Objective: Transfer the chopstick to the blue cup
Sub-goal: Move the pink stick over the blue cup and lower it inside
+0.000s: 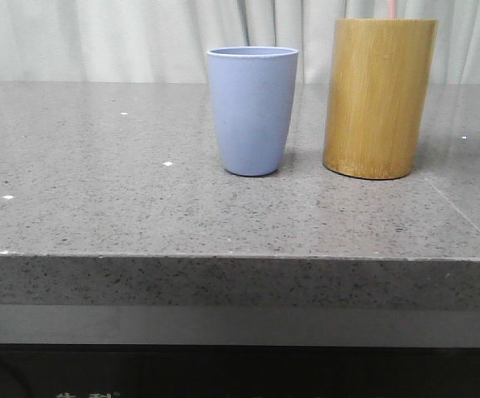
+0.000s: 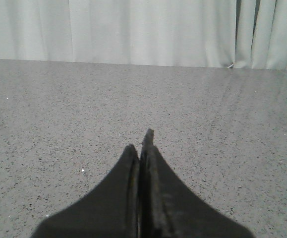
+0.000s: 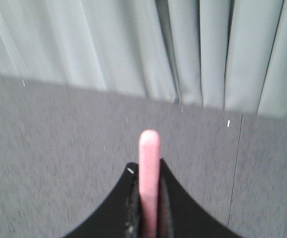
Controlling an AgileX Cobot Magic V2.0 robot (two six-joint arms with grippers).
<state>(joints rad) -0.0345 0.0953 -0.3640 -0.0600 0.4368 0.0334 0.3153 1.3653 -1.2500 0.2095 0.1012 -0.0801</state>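
The blue cup (image 1: 253, 110) stands upright on the grey stone table, left of the bamboo cylinder (image 1: 378, 98). A pale pink chopstick (image 1: 392, 9) sticks up out of the bamboo cylinder to the top edge of the front view. My right gripper (image 3: 148, 168) is shut on a pink chopstick (image 3: 149, 173), whose rounded end pokes out past the fingertips. My left gripper (image 2: 140, 146) is shut and empty over bare table. Neither gripper shows in the front view.
The grey speckled table (image 1: 123, 199) has its front edge near the camera and a seam (image 1: 463, 220) at the right. Pale curtains (image 1: 99, 37) hang behind the table.
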